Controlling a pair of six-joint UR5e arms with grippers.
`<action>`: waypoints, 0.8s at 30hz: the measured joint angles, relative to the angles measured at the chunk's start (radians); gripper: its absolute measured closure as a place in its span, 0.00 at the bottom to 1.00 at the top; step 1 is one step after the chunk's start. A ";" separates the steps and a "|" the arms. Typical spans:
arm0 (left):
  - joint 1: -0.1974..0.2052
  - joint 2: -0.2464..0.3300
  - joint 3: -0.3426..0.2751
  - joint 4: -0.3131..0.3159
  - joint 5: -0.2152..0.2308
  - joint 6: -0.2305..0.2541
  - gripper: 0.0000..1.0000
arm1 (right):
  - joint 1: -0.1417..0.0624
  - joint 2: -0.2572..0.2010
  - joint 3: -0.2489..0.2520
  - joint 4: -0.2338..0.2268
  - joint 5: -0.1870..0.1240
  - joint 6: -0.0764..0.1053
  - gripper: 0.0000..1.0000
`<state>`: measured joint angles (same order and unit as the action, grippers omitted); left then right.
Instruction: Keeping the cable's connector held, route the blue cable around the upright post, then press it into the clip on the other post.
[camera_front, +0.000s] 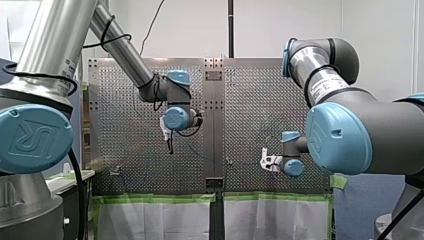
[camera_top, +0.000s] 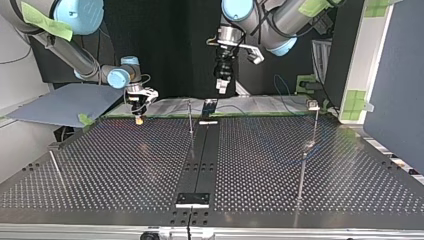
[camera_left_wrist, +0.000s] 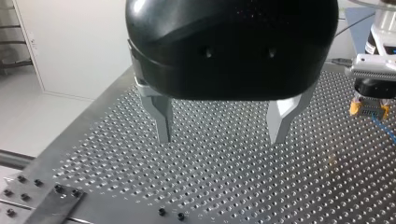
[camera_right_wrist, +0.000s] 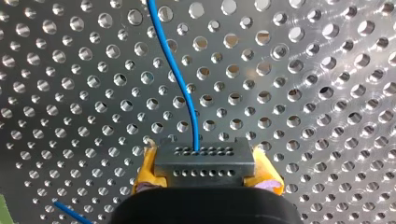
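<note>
Arms: two. In the top view, my right arm comes in at the upper left of the frame and my left arm at the upper right.
Grippers: two, one per arm, the left gripper and the right gripper. Two fingers on each.
Upright posts: four, one at the left, one near the centre and two at the right.
Clip: one.
Blue cable: one.
Connector: one.
Perforated table: one.

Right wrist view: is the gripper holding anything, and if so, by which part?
Yes. My right gripper holds the blue cable by its connector, the dark block clamped between the yellow pads. My left gripper is open and holds nothing.
</note>
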<state>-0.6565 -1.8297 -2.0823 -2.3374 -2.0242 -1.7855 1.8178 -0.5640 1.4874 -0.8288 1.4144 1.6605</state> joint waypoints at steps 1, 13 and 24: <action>0.000 0.009 -0.009 0.004 0.000 -0.003 0.00 | 0.000 0.000 0.000 0.000 0.000 0.000 1.00; -0.001 0.137 -0.136 0.072 0.005 -0.061 0.00 | -0.001 0.000 0.000 0.003 0.000 0.000 1.00; -0.002 0.196 -0.250 0.056 0.007 -0.053 0.00 | -0.009 0.000 0.000 0.027 0.003 -0.005 1.00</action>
<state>-0.6581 -1.6334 -2.3326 -2.2817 -2.0169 -1.8386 1.8087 -0.5641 1.4877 -0.8018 1.4173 1.6551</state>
